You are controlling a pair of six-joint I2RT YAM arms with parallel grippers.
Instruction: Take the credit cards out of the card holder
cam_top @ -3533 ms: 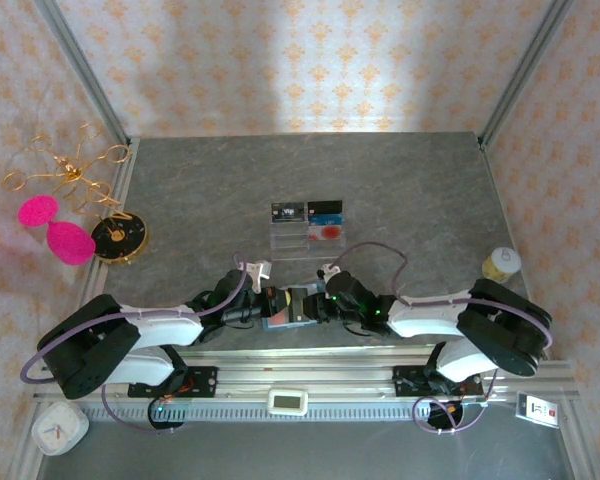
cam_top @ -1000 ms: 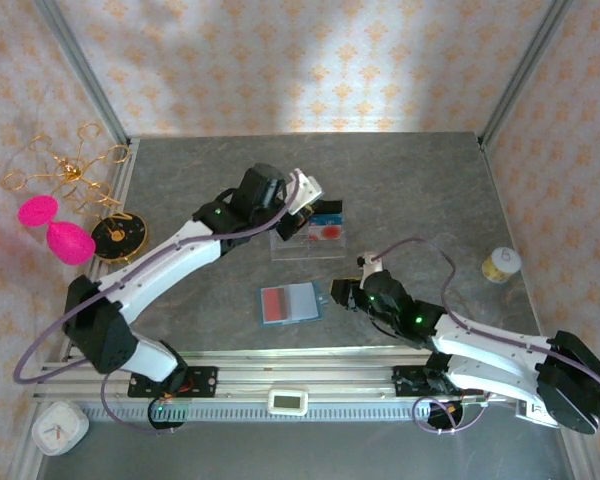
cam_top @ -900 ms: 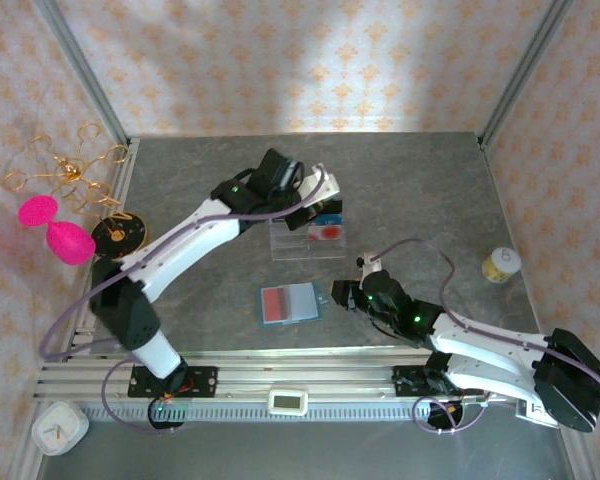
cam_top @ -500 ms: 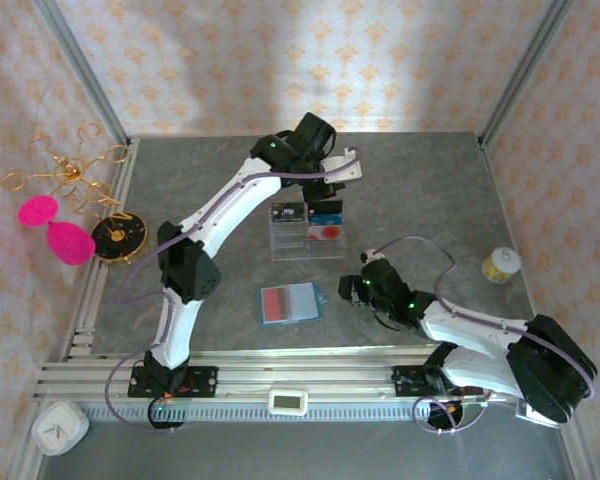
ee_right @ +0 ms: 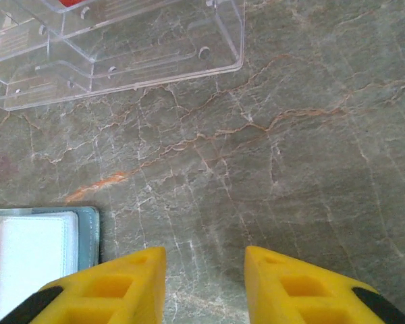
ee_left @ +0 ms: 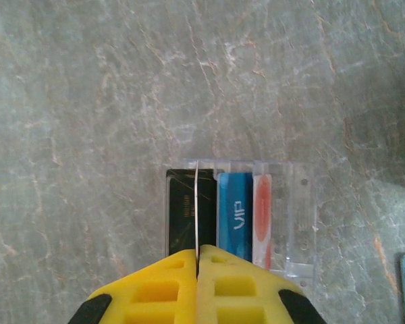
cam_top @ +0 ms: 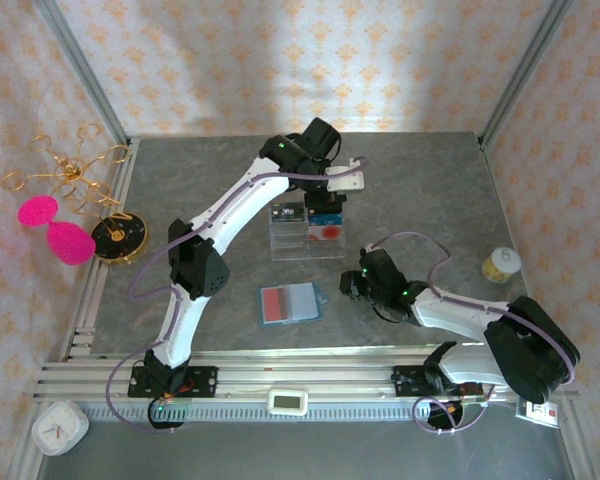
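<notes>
While the left tool (ee_left: 197,255) pinches a credit card (ee_left: 196,202) edge-on above the clear tray (ee_left: 300,223), the right tool (ee_right: 206,270) hangs parted beside the card holder (cam_top: 290,302) on the counter (cam_top: 420,180); a tilted release could drop it outside its slot.

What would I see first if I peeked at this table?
The bright yellow left gripper, pinched shut on a thin card, hangs over the clear tray at the far middle of the table. In the tray, a black card, a blue card and a red-printed card lie side by side. Nearer, the teal card holder lies open, with the right gripper open beside it.
</notes>
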